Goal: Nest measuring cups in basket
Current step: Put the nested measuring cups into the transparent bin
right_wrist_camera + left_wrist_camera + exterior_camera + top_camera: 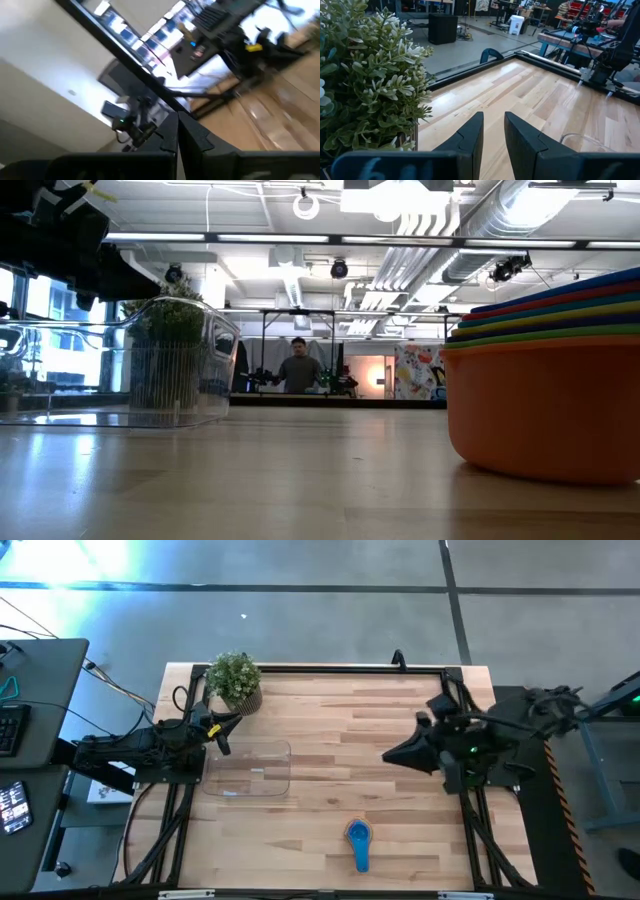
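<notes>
Nested stack of coloured plastic measuring cups point(358, 839) lies outside the clear plastic basket point(250, 771); left hand point(224, 743) slightly parted beside the basket, right hand point(388, 756) clenched, well apart.

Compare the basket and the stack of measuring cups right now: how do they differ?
The basket is clear, rectangular and empty; the measuring cups are coloured, round and already nested, blue on top. The basket lies beside the left gripper, the cups alone near the table's front edge. Both rest on the table, neither one held.
</notes>
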